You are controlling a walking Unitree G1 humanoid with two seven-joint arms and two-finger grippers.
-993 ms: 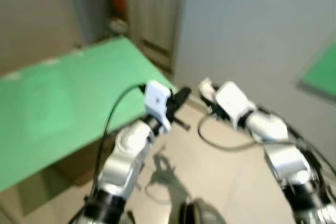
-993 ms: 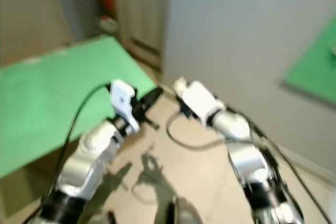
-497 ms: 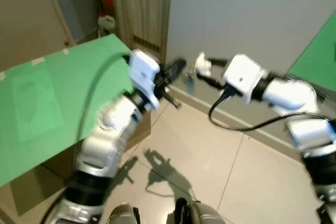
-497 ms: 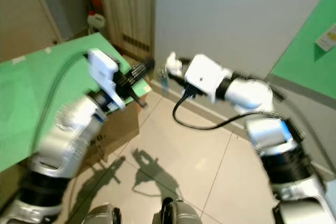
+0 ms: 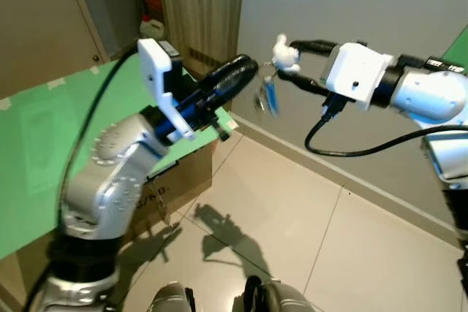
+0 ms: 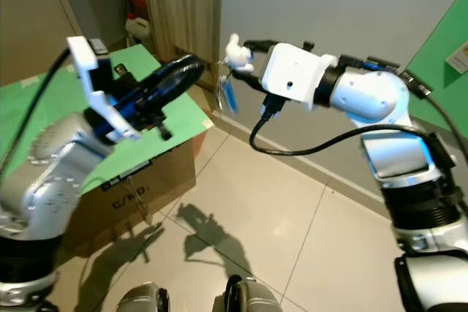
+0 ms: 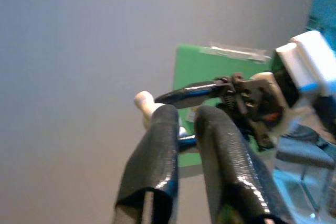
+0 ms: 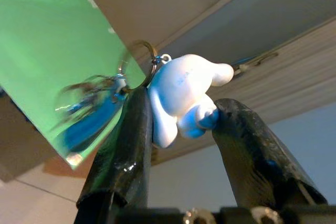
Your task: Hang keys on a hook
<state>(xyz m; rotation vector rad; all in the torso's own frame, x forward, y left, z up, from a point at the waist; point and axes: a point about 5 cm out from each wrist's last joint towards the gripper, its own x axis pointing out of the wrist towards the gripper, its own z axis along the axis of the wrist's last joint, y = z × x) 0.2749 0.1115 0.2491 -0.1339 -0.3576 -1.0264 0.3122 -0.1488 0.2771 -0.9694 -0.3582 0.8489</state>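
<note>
Two tools are now raised higher than a moment ago, toward the grey wall, so the carry seems nearly over. Nearest, the left tool [image 5: 245,71] has its rubbery fingers almost closed on nothing. Beyond, the right tool [image 8: 178,111] pinches a smooth white figurine [image 8: 181,95]; the keys [image 5: 267,96], blurred, perhaps blue, dangle below on a metal ring.
</note>
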